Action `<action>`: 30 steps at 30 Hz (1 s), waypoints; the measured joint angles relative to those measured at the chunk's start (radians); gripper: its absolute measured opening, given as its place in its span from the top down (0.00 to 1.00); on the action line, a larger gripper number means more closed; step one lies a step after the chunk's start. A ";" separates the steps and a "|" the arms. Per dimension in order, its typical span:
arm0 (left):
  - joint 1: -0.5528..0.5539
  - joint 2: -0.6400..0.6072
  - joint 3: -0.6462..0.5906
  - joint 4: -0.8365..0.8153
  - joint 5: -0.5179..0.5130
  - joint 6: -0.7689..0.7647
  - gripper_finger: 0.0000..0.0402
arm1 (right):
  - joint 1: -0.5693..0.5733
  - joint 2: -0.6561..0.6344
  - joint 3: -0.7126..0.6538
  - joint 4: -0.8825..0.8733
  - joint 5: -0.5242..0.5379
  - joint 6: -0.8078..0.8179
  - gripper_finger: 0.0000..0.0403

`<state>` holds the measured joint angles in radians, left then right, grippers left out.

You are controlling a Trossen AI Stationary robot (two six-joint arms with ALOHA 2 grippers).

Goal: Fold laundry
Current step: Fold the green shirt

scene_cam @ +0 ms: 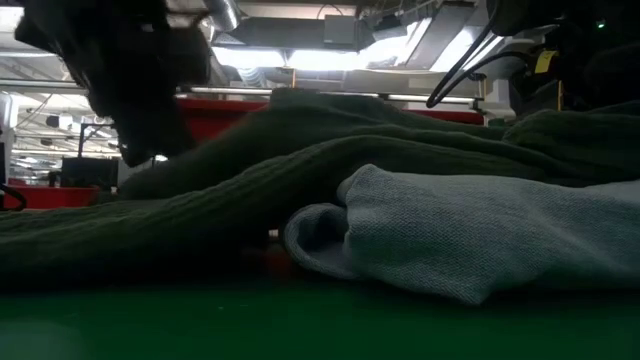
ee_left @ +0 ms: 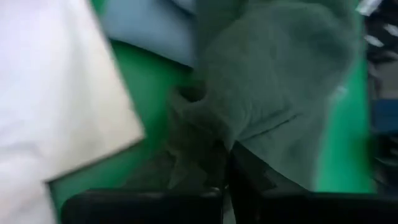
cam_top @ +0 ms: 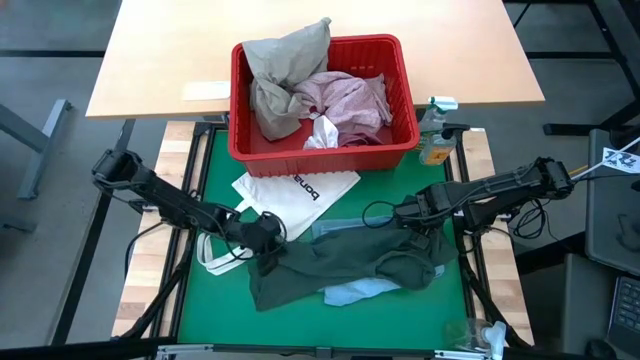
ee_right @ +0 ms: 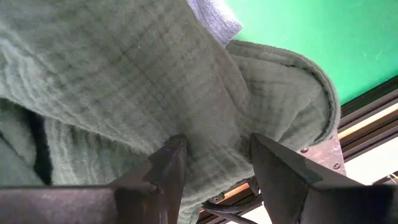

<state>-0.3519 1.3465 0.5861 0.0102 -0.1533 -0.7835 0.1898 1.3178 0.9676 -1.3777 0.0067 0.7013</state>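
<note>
The light blue garment (scene_cam: 470, 235) lies nearest the low camera, tucked under the dark grey-green garment (cam_top: 345, 262), which sprawls over the green table (cam_top: 215, 305) between both claws. Beyond them, the red basket (cam_top: 325, 150) holds the beige-khaki garment (cam_top: 280, 70), the mottled pink garment (cam_top: 350, 100) and a small white piece (cam_top: 322, 135). The white tote bag (cam_top: 290, 192) lies just beyond the left claw (cam_top: 265, 245), which is clamped together on the grey-green garment's edge. The right claw (cam_top: 420, 225) has its fingers (ee_right: 168, 171) apart, held above the same cloth's right end
</note>
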 joint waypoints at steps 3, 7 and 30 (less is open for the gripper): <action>-0.049 -0.028 0.000 0.000 0.037 -0.033 0.99 | 0.000 0.000 0.000 -0.002 0.000 0.000 0.56; -0.132 -0.036 0.000 -0.001 0.065 -0.091 0.99 | 0.000 0.000 0.000 -0.002 0.000 0.000 0.56; -0.282 0.071 0.002 0.041 -0.048 -0.262 0.99 | 0.001 -0.114 0.077 -0.040 0.001 0.045 0.56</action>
<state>-0.6338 1.4171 0.5880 0.0512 -0.2016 -1.0454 0.1905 1.2040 1.0450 -1.4174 0.0074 0.7465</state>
